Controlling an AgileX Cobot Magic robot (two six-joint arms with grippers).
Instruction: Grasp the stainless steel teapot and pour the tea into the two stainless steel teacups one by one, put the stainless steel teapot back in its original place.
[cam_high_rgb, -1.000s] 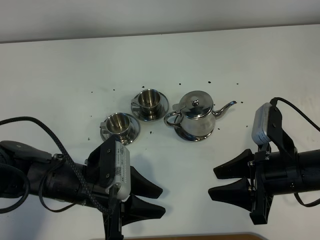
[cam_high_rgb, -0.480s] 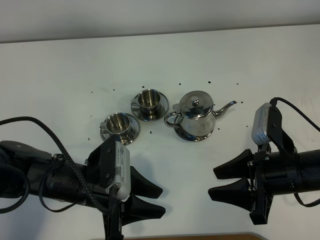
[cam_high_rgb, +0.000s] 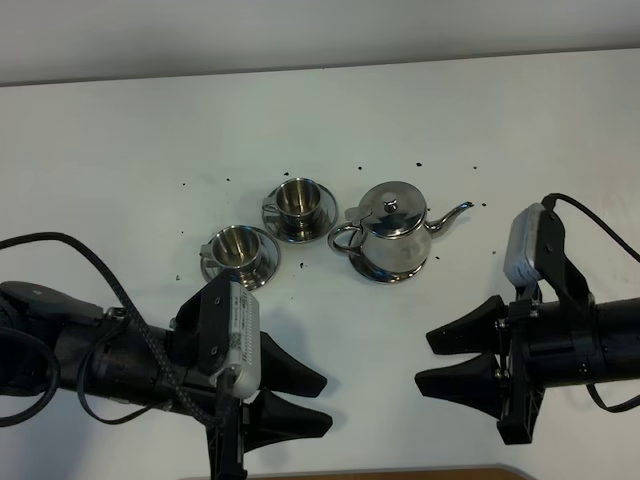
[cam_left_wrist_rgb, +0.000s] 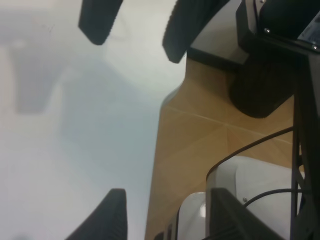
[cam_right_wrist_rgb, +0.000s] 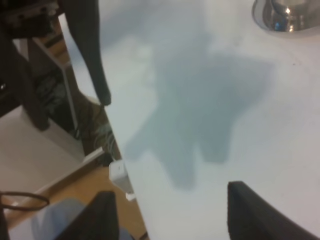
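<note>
Grasp step pending; right gripper (cam_high_rgb: 425, 364) and left gripper (cam_high_rgb: 327, 402) both gape wide, empty; stainless steel teapot (cam_high_rgb: 393, 232) stands untouched beside teacups (cam_high_rgb: 297, 203), well apart from both grippers; next move likely requires reaching in and closing on its loop handle (cam_high_rgb: 343, 236).

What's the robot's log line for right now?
phase: pre-grasp | left gripper: open, empty | right gripper: open, empty | teapot: upright, untouched | far teacup: on saucer | near teacup: on saucer
</note>
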